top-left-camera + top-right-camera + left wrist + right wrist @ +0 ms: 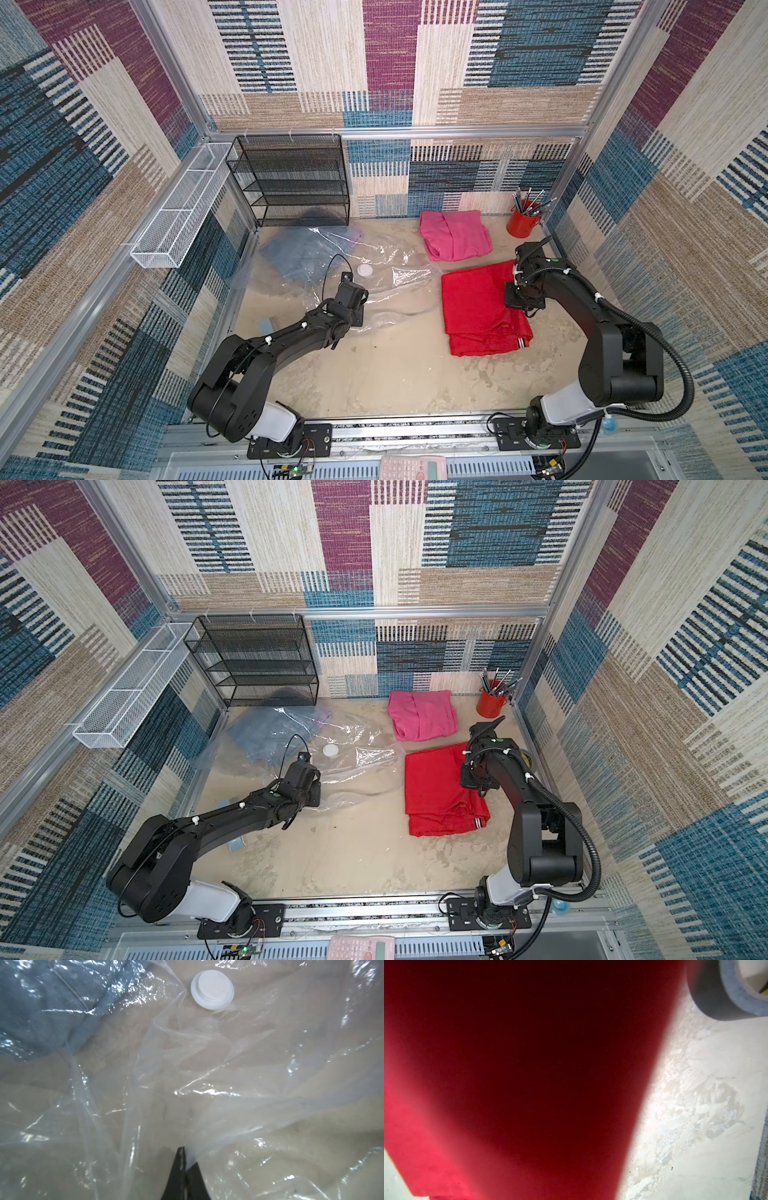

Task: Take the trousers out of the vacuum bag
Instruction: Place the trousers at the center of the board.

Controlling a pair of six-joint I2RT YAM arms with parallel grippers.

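Note:
The see-through vacuum bag lies crumpled at the back left, its white valve cap facing up. Light-blue denim trousers lie inside it, and a lilac edge shows beside them. My left gripper is shut on a fold of the bag's plastic near the cap. Pink trousers lie outside the bag at the back. Red trousers with a striped cuff lie to the right. My right gripper is at their right edge; red cloth hides its fingers in the right wrist view.
A black mesh shelf and a white wire basket stand at the back left. A red cup of pencils is in the back right corner. A tape roll sits near the right gripper. A pink calculator lies on the front rail.

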